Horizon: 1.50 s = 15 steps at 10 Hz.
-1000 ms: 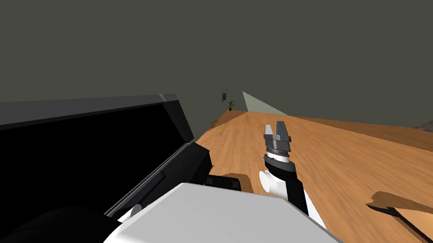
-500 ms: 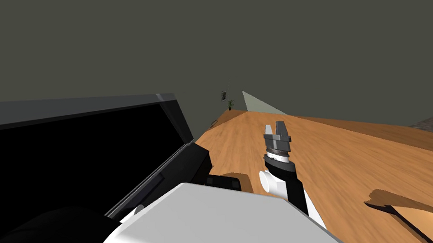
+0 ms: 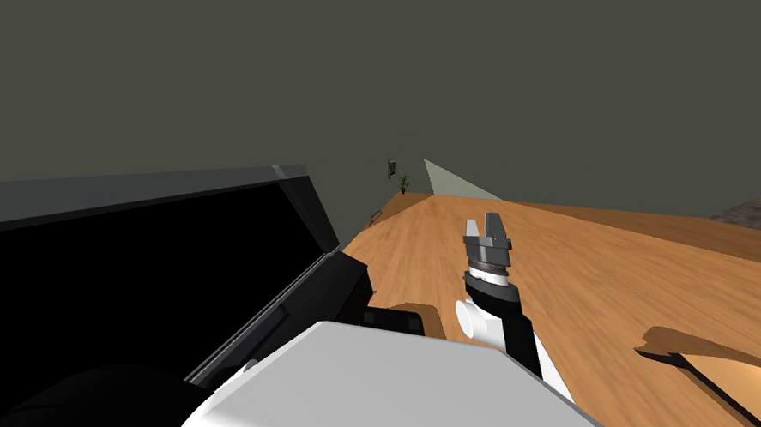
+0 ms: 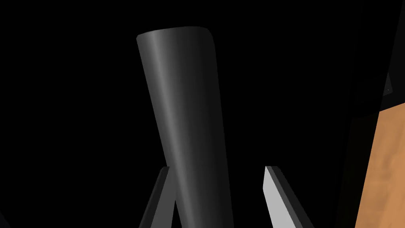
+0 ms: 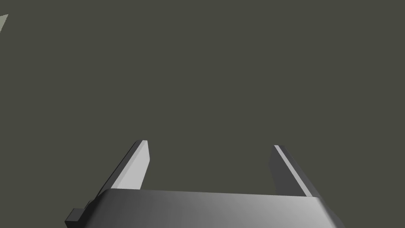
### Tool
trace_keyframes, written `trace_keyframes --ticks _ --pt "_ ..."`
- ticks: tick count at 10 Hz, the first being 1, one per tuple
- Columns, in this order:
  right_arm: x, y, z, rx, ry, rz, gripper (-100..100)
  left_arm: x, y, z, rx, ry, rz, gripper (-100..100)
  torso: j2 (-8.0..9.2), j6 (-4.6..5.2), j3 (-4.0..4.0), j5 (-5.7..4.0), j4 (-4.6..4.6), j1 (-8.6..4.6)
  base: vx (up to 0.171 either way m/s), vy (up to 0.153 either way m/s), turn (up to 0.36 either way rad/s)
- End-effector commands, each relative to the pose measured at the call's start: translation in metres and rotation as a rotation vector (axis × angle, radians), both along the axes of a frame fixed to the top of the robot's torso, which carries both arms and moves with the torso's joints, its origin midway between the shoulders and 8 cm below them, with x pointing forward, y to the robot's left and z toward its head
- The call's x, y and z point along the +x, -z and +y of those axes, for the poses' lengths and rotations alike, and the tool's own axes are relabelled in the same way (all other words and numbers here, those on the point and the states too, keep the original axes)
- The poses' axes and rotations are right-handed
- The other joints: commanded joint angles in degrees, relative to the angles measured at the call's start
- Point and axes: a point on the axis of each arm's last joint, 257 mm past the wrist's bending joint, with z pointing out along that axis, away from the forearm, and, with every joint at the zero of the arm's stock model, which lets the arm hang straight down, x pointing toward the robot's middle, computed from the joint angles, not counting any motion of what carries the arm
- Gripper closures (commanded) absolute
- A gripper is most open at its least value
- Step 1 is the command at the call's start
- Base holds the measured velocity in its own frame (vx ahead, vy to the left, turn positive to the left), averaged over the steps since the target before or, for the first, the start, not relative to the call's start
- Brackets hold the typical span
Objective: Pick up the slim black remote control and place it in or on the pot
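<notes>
Pointing forward, right gripper agape

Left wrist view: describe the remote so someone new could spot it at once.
Find the black area beside the strip of wooden floor, then the left gripper before it. The remote control is the slim bar rising from that gripper, the only rounded dark shape with a grey sheen along it.
</notes>
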Motion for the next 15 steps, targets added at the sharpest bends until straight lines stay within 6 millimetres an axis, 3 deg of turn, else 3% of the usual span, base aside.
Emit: trace_keyframes --ticks 1,4,5,6,9,10,11,15 --pt "0.000 0.000 0.000 0.000 0.000 0.000 0 0.000 0.000 0.000 0.000 0.000 0.000 100 0.00 0.00 0.00 0.00 0.00 0.00 0.000 0.000 0.000" --pt "0.000 0.000 0.000 0.000 0.000 0.000 0 0.001 -0.001 0.002 0.003 -0.002 -0.003 100 0.06 -0.02 0.03 0.21 -0.01 0.11 0.000 0.000 0.000" --pt "0.000 0.000 0.000 0.000 0.000 0.000 0 0.001 -0.001 0.002 0.003 -0.002 -0.003 0 0.07 -0.02 0.03 0.21 -0.01 0.13 0.000 0.000 0.000" --pt "0.000 0.000 0.000 0.000 0.000 0.000 0 -0.002 -0.011 0.012 0.002 -0.003 -0.001 100 0.07 -0.02 0.03 0.21 -0.01 0.13 0.014 -0.012 0.061" --pt "0.000 0.000 0.000 0.000 0.000 0.000 0 -0.003 -0.018 0.020 0.003 -0.006 -0.002 100 0.04 -0.02 0.00 0.15 -0.03 0.09 0.011 -0.011 0.036" --pt "0.000 0.000 0.000 0.000 0.000 0.000 0 -0.003 -0.019 0.021 0.003 -0.007 -0.001 0 0.05 0.00 0.02 0.21 -0.02 0.12 0.000 0.000 0.000" --pt "0.000 0.000 0.000 0.000 0.000 0.000 0 -0.013 -0.029 0.039 0.026 -0.013 0.012 100 0.06 0.00 0.02 0.21 -0.02 0.13 -0.029 -0.036 -0.009" --pt "0.000 0.000 0.000 0.000 0.000 0.000 0 -0.039 -0.059 0.084 0.080 -0.030 0.044 100 0.34 -0.07 0.15 0.10 -0.03 -0.16 -0.061 -0.074 0.006"
